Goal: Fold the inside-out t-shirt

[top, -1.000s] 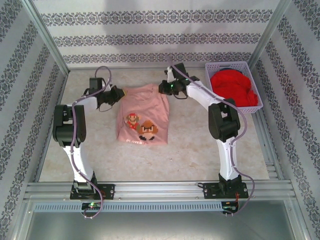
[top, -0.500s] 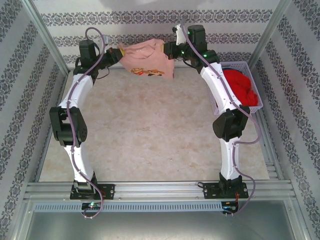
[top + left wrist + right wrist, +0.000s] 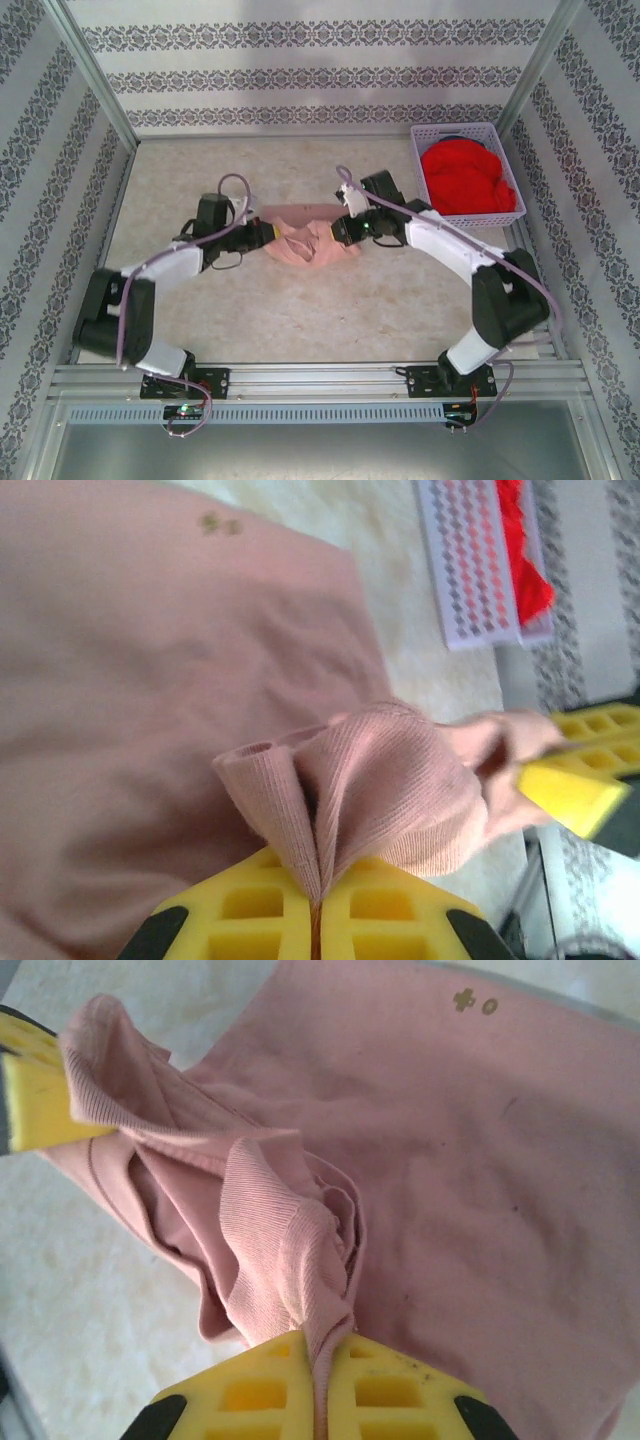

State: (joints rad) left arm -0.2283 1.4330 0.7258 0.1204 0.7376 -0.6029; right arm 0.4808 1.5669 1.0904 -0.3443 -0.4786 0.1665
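Two hands are pinching the inside-out t-shirt (image 3: 305, 245) near the middle of the bench (image 3: 300, 320), slightly toward its far edge. The shirt is lying bunched between them as a low, crumpled band of dusty salmon-pink cotton. The left hand (image 3: 318, 878) is pressing its blocky yellow fingers, moulded with square pockets, tightly together on a fold of finely ribbed edging. The fold is fanning upward from the seam between the fingers like a pleated wedge. The right hand (image 3: 318, 1352) is clamping in the same way, its fingers meeting on a soft ridge of ribbed knit that is rolling over into several loose, overlapping folds. Both hands are sitting close to each other, each one's yellow fingertip showing at the edge of the other's wrist view, with the gathered cloth bridging them. Beyond the pinched folds the fabric is spreading out smooth and flat, matte and lightly fuzzy, with a small olive mark (image 3: 470, 1002) showing on it. The bench surface is looking pale, mottled and stone-like. At its far right corner a rectangular lavender plastic basket (image 3: 465, 129) with perforated walls is holding a bright red garment (image 3: 465, 180) heaped in a rumpled mound.
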